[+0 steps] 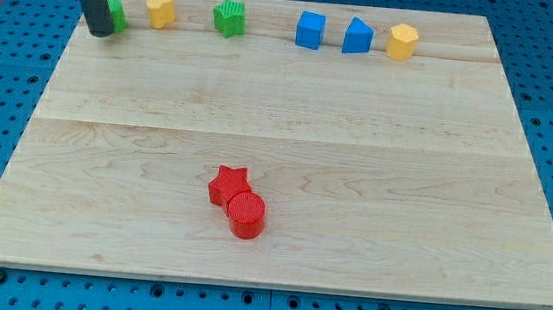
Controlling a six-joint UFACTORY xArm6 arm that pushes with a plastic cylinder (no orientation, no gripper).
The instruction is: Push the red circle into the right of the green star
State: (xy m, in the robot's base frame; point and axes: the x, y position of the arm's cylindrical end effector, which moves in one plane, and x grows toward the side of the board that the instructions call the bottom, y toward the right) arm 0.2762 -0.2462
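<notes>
The red circle (246,214) lies near the view's bottom centre, touching a red star (228,185) at its upper left. The green star (229,17) sits at the view's top, left of centre. My tip (99,31) rests at the view's top left, just left of and partly covering a green block (117,15) whose shape I cannot make out. The tip is far from the red circle and well left of the green star.
Along the view's top edge stand a yellow block (160,9), a blue block (311,30), a second blue block (357,36) and a yellow block (402,42). The wooden board (289,126) lies on a blue pegboard.
</notes>
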